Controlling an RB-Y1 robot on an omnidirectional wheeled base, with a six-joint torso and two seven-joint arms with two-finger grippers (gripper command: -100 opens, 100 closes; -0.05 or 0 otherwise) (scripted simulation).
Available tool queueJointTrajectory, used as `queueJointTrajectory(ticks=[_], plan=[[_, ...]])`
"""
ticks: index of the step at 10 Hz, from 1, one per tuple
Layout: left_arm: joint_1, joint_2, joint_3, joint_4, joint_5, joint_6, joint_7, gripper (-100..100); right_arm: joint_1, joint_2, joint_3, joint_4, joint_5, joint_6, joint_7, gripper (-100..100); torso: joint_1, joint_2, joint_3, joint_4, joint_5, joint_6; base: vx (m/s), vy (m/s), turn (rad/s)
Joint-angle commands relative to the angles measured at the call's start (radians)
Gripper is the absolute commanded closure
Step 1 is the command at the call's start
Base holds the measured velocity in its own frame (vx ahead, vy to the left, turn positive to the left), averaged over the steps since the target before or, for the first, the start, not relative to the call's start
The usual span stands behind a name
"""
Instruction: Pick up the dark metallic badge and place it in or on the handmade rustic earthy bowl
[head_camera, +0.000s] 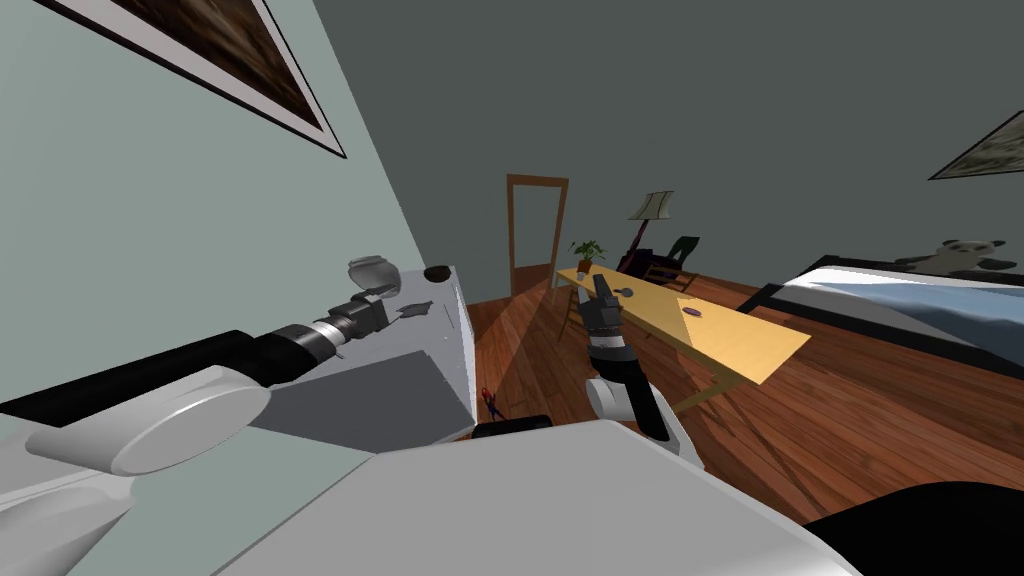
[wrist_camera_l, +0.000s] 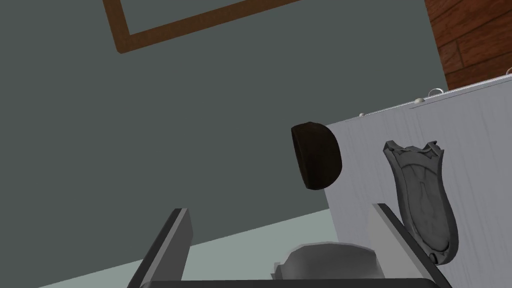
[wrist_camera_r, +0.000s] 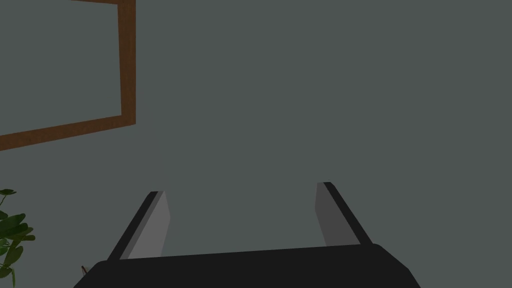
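The badge (wrist_camera_l: 422, 200) is found flat on the cabinet (wrist_camera_l: 480, 130), just beside the spread-open left gripper (wrist_camera_l: 280, 220) and outside one finger (wrist_camera_l: 395, 235), its long axis laid along that finger, with the bowl (wrist_camera_l: 316, 156) farther ahead.

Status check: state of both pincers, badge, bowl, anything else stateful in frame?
Left pincer: open, empty, over the white cabinet.
Right pincer: open, empty, held in the air.
Badge: flat on the cabinet top, not gripped.
Bowl: upright at the cabinet's edge, badge not in it.
Grey jar: upright on the cabinet by the wall.
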Motion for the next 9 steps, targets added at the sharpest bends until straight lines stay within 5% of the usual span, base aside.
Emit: queueJointTrajectory(ticks=[1, 2, 3, 5, 6, 8, 9], plan=[[-0.005, 0.018, 0.009, -0.001, 0.022, 0.050, -0.001, -100, 0.000, 0.000, 0.000, 0.000, 0.000, 0.000, 0.000, 0, 0.000, 0.000, 0.000, 0.000, 0.000, 0.000, 0.055, -0.023, -0.038], [-0.005, 0.018, 0.009, -0.001, 0.022, 0.066, -0.001, -100, 0.000, 0.000, 0.000, 0.000, 0.000, 0.000, 0.000, 0, 0.000, 0.000, 0.000, 0.000, 0.000, 0.000, 0.027, -0.014, 0.001], [-0.012, 0.058, 0.031, -0.002, 0.067, 0.105, -0.003, -100, 0.000, 0.000, 0.000, 0.000, 0.000, 0.000, 0.000, 0, 0.001, 0.001, 0.000, 0.000, 0.000, 0.000, 0.047, -0.034, -0.045], [-0.012, 0.058, 0.031, -0.002, 0.071, 0.143, -0.003, -100, 0.000, 0.000, 0.000, 0.000, 0.000, 0.000, 0.000, 0, 0.000, 0.001, 0.000, 0.000, 0.000, 0.000, 0.016, -0.015, 0.008], [-0.019, 0.096, 0.051, -0.002, 0.117, 0.181, -0.007, -100, 0.000, 0.000, 0.000, 0.000, 0.000, 0.000, 0.000, 0, 0.001, 0.002, 0.001, 0.000, 0.000, 0.000, 0.027, -0.004, -0.015], [-0.019, 0.096, 0.051, -0.002, 0.117, 0.220, -0.007, -100, 0.000, 0.000, 0.000, 0.000, 0.000, 0.000, 0.000, 0, 0.001, 0.000, 0.000, 0.000, 0.000, 0.000, 0.037, -0.014, -0.005], [-0.026, 0.132, 0.069, -0.001, 0.161, 0.257, -0.011, -100, 0.000, 0.000, 0.000, 0.000, 0.000, 0.000, 0.000, 0, 0.001, 0.001, 0.001, 0.000, 0.000, -0.001, 0.037, -0.018, 0.014]])
